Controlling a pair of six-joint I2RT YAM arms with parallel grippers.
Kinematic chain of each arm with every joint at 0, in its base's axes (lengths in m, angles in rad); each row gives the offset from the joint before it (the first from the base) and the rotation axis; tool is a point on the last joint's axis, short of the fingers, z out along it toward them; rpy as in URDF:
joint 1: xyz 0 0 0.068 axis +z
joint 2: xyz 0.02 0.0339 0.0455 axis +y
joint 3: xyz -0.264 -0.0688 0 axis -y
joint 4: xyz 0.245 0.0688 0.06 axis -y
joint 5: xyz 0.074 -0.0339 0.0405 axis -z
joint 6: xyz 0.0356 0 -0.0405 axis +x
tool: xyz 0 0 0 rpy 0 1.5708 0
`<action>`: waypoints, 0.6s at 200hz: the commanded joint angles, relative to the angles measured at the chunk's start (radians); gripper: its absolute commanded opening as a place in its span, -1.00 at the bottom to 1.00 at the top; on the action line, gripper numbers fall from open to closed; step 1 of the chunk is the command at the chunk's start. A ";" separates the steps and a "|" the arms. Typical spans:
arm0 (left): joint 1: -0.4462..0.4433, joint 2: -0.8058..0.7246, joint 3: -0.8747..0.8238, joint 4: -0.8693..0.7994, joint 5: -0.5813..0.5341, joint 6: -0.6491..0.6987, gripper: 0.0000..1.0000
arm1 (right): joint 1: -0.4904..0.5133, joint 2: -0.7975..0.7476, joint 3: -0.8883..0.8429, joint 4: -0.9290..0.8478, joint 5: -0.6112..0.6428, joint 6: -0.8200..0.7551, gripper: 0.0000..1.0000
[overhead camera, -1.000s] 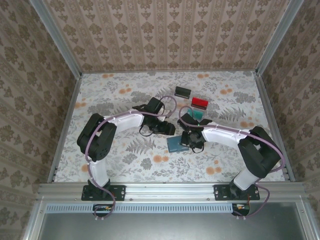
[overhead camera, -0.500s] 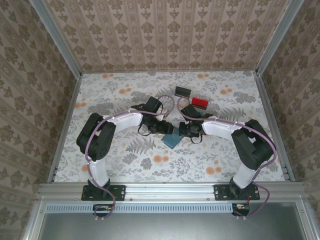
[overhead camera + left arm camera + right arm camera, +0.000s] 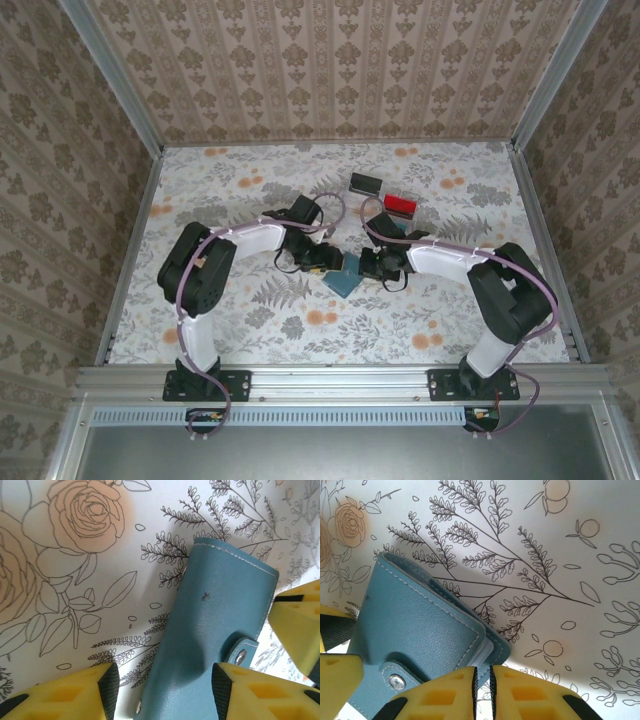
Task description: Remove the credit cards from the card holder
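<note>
The teal card holder [image 3: 345, 282] lay in the middle of the table [image 3: 250, 190] with its snap [image 3: 396, 681] done up. My left tool [image 3: 165, 680], at its 10 o'clock, stood apart over it without squeezing, and my right tool [image 3: 482, 680], at its 3 o'clock, was pinched almost together at a corner, holding it or not I could not tell. A pull there could slip off or drag the whole holder, since nothing pinned it and the snap was closed.

card holder [image 3: 210, 620]: teal | table [image 3: 250, 330]: white, orange-rose floral | walls [image 3: 340, 70]: tan damask stripes
</note>
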 commanded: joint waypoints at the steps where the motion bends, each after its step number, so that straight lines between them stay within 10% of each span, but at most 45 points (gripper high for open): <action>1: 0.010 0.017 0.015 -0.005 0.083 -0.038 0.08 | 0.001 0.039 0.009 -0.011 -0.039 0.019 -0.62; 120: 0.028 -0.061 -0.070 0.237 0.225 -0.127 -0.05 | 0.002 0.092 0.021 0.049 -0.035 0.030 -0.62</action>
